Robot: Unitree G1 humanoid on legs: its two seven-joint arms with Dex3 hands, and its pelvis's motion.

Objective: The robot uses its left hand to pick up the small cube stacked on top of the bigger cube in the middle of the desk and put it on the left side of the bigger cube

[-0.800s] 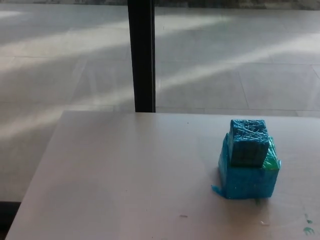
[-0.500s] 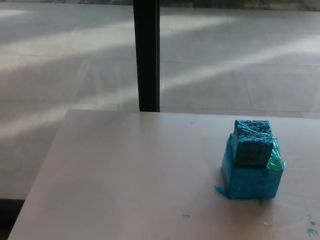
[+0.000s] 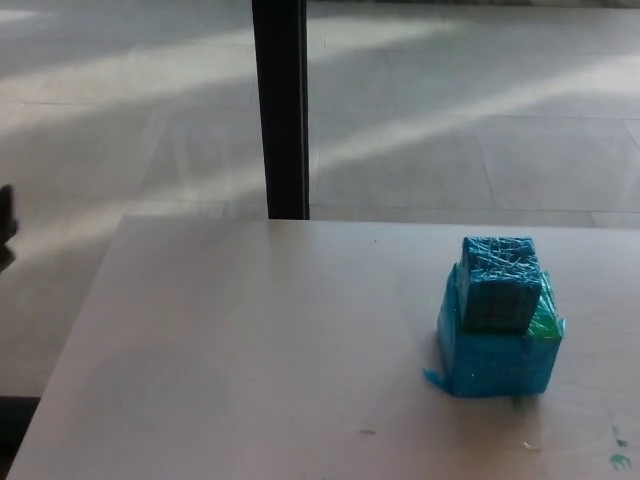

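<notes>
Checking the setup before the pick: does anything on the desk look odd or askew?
The small cube sits off-centre on the bigger cube, toward its front-left, and loose wrap sticks out at the bigger cube's lower left corner.

Small cube (image 3: pixel 498 282) sits on top of the bigger cube (image 3: pixel 497 346), right of centre on the desk (image 3: pixel 250 350). A sliver of the left hand (image 3: pixel 6 226) shows at the picture's left edge, well apart from both. A dark post (image 3: pixel 280 110) stands behind the desk.

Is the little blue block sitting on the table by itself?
No, the little block sits on top of the bigger block, not on the table.
</notes>
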